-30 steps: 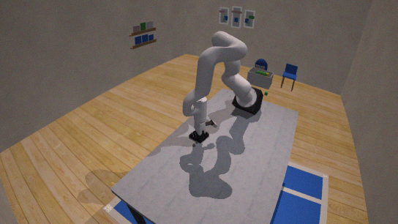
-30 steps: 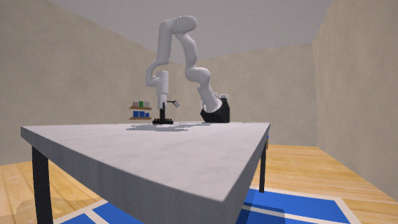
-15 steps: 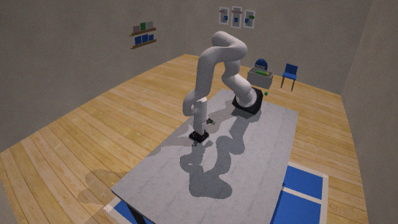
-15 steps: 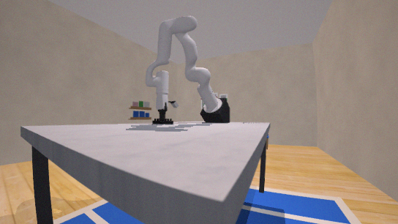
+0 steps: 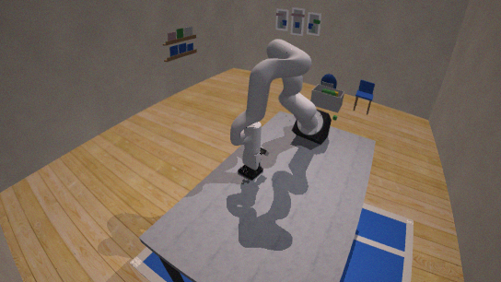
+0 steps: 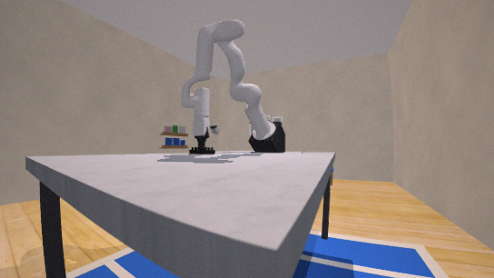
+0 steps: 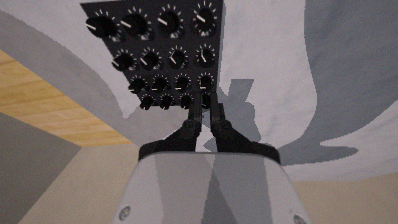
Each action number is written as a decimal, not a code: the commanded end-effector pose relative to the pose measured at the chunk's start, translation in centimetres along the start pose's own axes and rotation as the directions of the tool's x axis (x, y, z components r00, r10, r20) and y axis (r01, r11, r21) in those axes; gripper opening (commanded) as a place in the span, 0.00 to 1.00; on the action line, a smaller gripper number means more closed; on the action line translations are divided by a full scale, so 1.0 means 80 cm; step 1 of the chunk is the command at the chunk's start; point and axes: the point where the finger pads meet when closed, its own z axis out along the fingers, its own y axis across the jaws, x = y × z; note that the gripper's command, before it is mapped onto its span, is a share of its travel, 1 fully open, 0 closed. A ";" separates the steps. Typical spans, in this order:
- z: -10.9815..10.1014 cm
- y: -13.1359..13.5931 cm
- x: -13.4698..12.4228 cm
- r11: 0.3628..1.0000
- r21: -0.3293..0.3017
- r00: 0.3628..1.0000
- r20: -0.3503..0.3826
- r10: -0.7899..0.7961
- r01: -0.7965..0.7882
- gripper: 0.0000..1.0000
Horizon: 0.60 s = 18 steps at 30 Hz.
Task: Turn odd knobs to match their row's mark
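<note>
Gripping a corner knob (image 7: 205,100) of the knob box (image 7: 150,50) on the tabletop (image 7: 270,60), the claw (image 7: 205,107) seems mid-turn — next, I judge, rotate to the row's mark — then release.

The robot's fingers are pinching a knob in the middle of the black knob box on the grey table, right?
Not quite. The gripper is shut on a knob at the corner of the black knob box, in the row nearest the camera, not in the middle. The wrist view shows it. The box does stand on the grey table.
</note>
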 end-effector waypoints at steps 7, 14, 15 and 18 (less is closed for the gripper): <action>0.000 0.000 -0.001 0.998 0.008 0.998 0.015 -0.060 0.060 0.08; 0.000 0.000 -0.001 0.998 0.008 0.997 0.015 -0.070 0.070 0.08; 0.000 0.000 -0.001 0.998 0.008 0.997 0.015 -0.070 0.070 0.08; 0.000 0.000 -0.001 0.998 0.008 0.997 0.015 -0.070 0.070 0.08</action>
